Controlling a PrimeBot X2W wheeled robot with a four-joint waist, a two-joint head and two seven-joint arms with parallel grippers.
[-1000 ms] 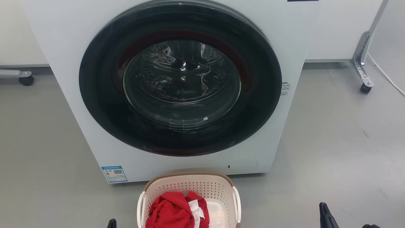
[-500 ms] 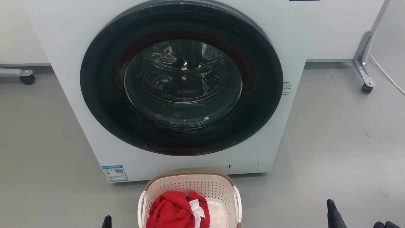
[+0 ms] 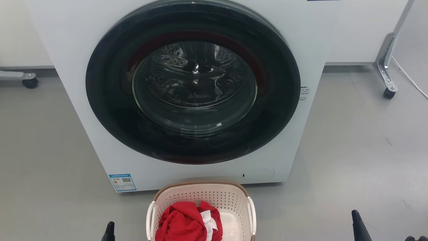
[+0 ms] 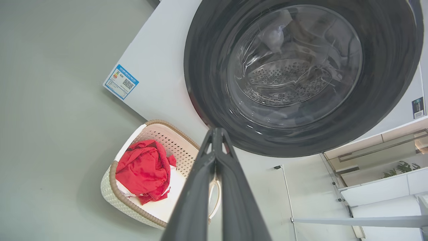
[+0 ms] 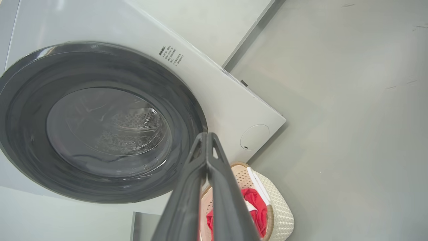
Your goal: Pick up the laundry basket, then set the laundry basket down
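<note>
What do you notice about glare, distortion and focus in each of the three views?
Head view: sharp, evenly lit; bright reflections streak the round glass door of the white washing machine. Left wrist view: wide-angle stretch makes that door oval; the left gripper, near the lens, looks soft. Right wrist view: same stretch; the right gripper blocks part of the cream perforated laundry basket.

Before me lies a smooth grey floor, faintly scuffed with dark marks on my right side. A white washer stands on it, squarely ahead. The laundry basket sits on the floor just in front of the washer's base, near it; I cannot tell whether they touch. A black castor rests on the floor at far left, another castor at far right, with a thin white cable trailing beside that one.
</note>
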